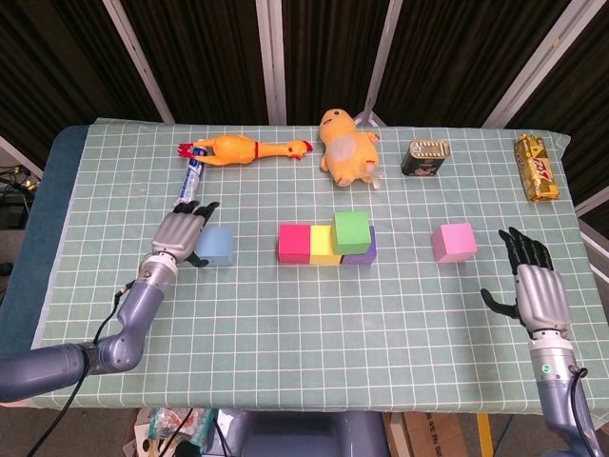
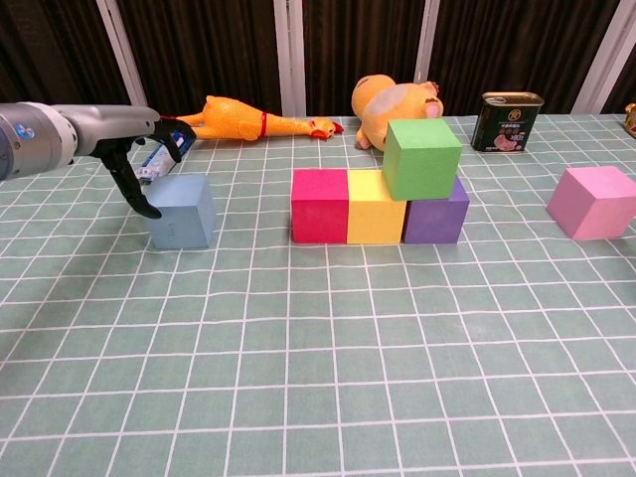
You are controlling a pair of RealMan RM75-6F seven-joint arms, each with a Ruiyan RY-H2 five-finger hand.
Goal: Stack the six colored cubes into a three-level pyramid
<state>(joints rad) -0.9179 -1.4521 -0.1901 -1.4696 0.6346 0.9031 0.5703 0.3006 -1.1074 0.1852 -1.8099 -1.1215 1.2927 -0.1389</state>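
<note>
A light blue cube (image 1: 217,246) (image 2: 182,210) sits flat on the table, left of the stack. My left hand (image 1: 181,233) (image 2: 139,149) is at its left side, thumb by the left face and fingers spread above the back edge, not gripping it. The red cube (image 1: 294,243) (image 2: 319,205), yellow cube (image 1: 325,249) (image 2: 376,206) and purple cube (image 1: 363,253) (image 2: 435,211) form a row. A green cube (image 1: 351,229) (image 2: 422,145) rests on the yellow and purple ones. The pink cube (image 1: 453,241) (image 2: 594,202) stands alone at right. My right hand (image 1: 533,286) hovers open, near the right edge.
Along the far edge lie a rubber chicken (image 1: 245,149), a toothpaste tube (image 1: 191,179), a yellow plush duck (image 1: 348,148), a tin can (image 1: 425,158) and a gold snack pack (image 1: 537,168). The table's right edge (image 1: 590,238) is next to my right hand.
</note>
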